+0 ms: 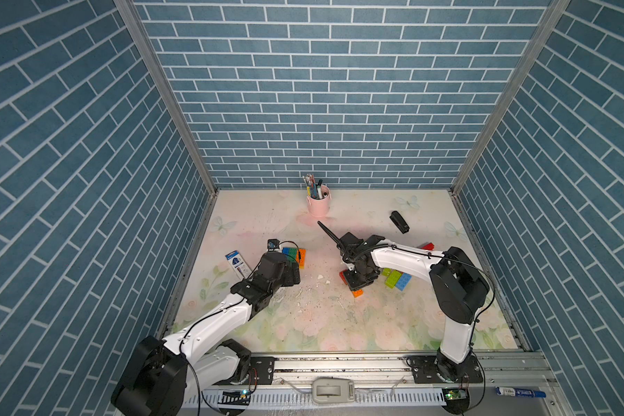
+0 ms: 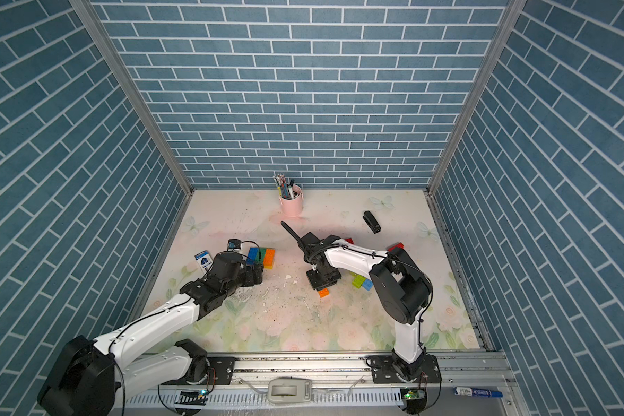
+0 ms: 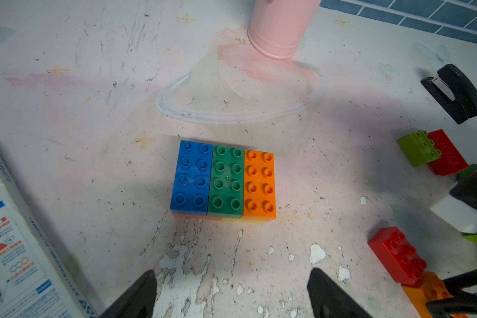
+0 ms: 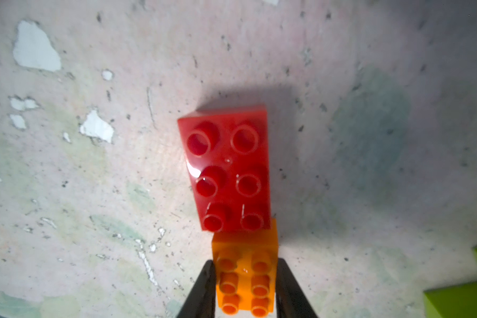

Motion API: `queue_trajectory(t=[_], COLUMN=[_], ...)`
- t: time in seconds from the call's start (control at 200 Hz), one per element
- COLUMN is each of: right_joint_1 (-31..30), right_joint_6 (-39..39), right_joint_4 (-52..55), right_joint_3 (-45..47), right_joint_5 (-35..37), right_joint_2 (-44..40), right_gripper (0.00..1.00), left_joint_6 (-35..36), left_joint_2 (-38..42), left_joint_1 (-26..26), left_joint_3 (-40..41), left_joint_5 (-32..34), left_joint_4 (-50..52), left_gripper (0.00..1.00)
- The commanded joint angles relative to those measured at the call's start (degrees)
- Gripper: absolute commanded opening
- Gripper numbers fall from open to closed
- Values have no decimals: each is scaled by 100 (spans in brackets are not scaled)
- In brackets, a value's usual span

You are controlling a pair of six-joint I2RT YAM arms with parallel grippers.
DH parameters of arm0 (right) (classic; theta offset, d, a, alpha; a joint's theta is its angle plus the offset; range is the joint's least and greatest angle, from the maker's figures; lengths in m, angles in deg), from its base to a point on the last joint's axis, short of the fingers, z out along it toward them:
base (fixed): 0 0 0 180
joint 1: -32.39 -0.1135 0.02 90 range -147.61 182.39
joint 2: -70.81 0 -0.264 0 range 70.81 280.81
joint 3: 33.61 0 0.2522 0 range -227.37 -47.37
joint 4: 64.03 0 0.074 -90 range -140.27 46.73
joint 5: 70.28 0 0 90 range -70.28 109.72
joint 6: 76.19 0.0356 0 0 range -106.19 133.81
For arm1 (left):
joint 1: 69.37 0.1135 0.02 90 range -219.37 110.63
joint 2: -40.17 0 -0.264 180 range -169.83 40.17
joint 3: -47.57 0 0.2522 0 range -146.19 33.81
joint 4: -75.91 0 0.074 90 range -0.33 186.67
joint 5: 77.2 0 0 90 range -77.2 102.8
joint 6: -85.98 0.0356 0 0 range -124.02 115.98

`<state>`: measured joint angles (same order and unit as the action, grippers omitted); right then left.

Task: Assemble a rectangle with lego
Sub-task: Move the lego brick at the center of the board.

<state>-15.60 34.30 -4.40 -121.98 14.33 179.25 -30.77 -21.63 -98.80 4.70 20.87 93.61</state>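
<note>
A flat block of lego [image 3: 223, 180] lies on the mat: a blue, a green and an orange brick side by side, with orange and yellow edges showing beneath them. Both top views show this block [image 1: 295, 256] [image 2: 263, 256]. My left gripper [image 3: 232, 275] hangs open just short of it, nothing between its fingers. My right gripper [image 4: 245, 261] is shut on an orange brick [image 4: 245, 278] whose far end carries a red brick [image 4: 227, 170], low over the middle of the mat [image 1: 357, 293]. The right wrist hides most of that pair in the top views.
Loose lime and blue bricks [image 1: 397, 279] lie under the right forearm, a red one [image 1: 427, 246] behind it. A lime-and-red pair [image 3: 430, 151] shows in the left wrist view. A black stapler [image 1: 399, 222] sits back right, a pink pen cup [image 1: 318, 203] at the back, a blue-white box [image 1: 237, 265] far left.
</note>
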Motion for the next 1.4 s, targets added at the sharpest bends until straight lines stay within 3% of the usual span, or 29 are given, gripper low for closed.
queue_trajectory(t=[0.0, 0.925, 1.395], right_joint_1=[-26, 121, 202], right_joint_6=[-229, -579, -711], right_joint_4=[185, 414, 397], right_joint_3=[-137, -353, -465], right_joint_5=[-111, 274, 73], right_joint_2=[140, 329, 406], right_gripper=[25, 25, 25], left_joint_6=[61, 61, 80], left_joint_2=[-38, 6, -15], left_joint_1=[60, 78, 85], left_joint_3=[106, 116, 123], left_joint_5=[-30, -100, -95], left_joint_4=[-61, -97, -111], left_gripper=[88, 87, 87])
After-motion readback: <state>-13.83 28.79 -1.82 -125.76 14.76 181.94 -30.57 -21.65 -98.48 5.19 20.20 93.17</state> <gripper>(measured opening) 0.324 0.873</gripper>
